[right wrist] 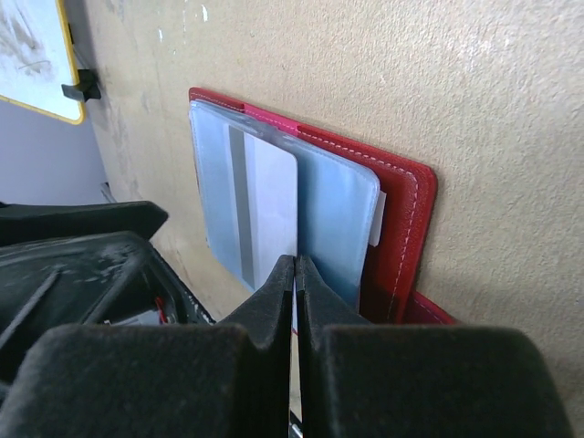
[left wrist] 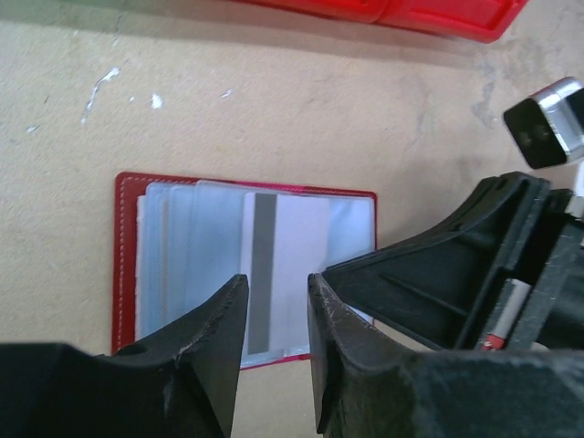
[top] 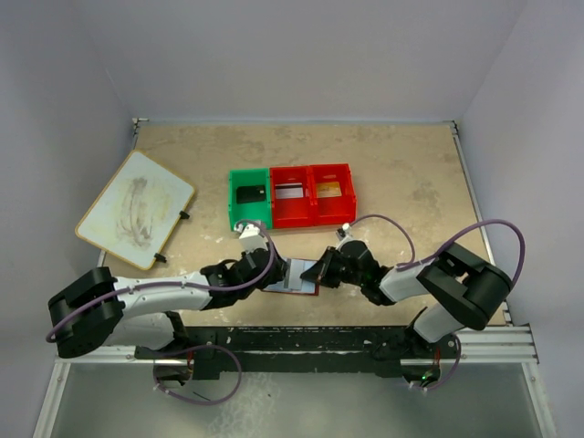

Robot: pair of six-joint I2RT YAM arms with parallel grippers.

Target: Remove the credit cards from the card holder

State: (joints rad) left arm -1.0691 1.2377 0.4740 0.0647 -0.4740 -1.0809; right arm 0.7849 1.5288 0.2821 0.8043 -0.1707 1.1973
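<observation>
The maroon card holder (top: 294,285) lies open on the table between my grippers, its blue-clear sleeves up (left wrist: 182,246) (right wrist: 401,210). A pale card with a grey stripe (left wrist: 287,246) (right wrist: 269,196) sits in a sleeve. My left gripper (top: 270,270) (left wrist: 276,287) is open and empty, its jaws over the card's near edge. My right gripper (top: 321,270) (right wrist: 296,260) is shut, tips on the sleeve at that card's edge; I cannot tell if it pinches plastic. A black card (top: 250,194), a silver card (top: 290,192) and a gold card (top: 331,190) lie in the bin.
The green-and-red bin tray (top: 292,220) stands just beyond the holder; its red wall shows in the left wrist view (left wrist: 401,11). A large white board (top: 135,208) (right wrist: 32,46) lies at the far left. The two grippers are close together over the holder.
</observation>
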